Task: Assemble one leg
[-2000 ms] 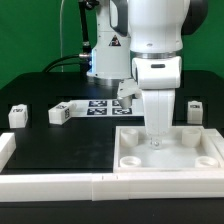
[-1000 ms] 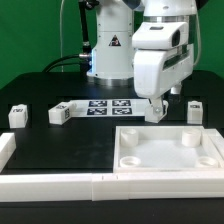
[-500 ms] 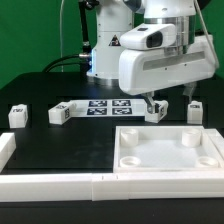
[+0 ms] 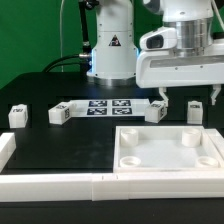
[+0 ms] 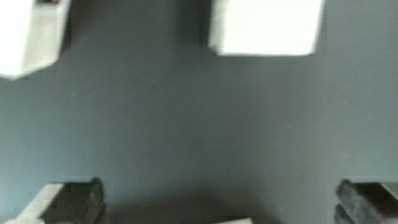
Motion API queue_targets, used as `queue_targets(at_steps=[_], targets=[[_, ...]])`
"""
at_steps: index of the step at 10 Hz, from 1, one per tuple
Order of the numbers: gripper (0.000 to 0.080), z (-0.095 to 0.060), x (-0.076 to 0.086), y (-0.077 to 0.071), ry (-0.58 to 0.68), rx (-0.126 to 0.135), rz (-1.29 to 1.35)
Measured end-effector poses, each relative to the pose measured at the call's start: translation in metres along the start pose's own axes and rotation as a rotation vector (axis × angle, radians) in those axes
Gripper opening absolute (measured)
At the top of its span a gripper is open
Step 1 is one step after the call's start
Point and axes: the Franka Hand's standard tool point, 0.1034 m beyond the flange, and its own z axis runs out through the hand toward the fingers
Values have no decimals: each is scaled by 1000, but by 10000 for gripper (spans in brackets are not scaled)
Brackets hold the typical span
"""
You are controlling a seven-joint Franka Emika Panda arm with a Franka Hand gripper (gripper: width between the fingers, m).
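Several small white legs with tags lie on the black table: two at the exterior view's left [image 4: 18, 115] [image 4: 60, 113] and two behind the tray [image 4: 156, 111] [image 4: 193, 111]. The large white tray [image 4: 135, 158] lies at the front right. My gripper [image 4: 189, 97] hangs open and empty above the table behind the tray, its fingers [image 4: 160, 97] spread wide short of the rightmost leg. In the wrist view the gripper [image 5: 221, 205] is open over bare table, with two white legs [image 5: 267, 27] [image 5: 27, 40] ahead of it.
The marker board [image 4: 108, 106] lies behind the middle of the table. White border rails [image 4: 50, 183] run along the front edge and the left corner. The robot base [image 4: 110, 50] stands at the back.
My gripper has risen out of the tray, moved toward the exterior view's right and back, turned, and now hangs with its fingers spread wide over bare table, short of the rightmost leg.
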Motion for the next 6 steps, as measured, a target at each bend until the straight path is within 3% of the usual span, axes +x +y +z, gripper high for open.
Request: queue_targets(at_steps=[2, 5, 6], targets=[[649, 1, -4, -5, -2, 14, 107], [649, 1, -4, -2, -43, 2, 77], [649, 2, -9, 3, -124, -15, 51]])
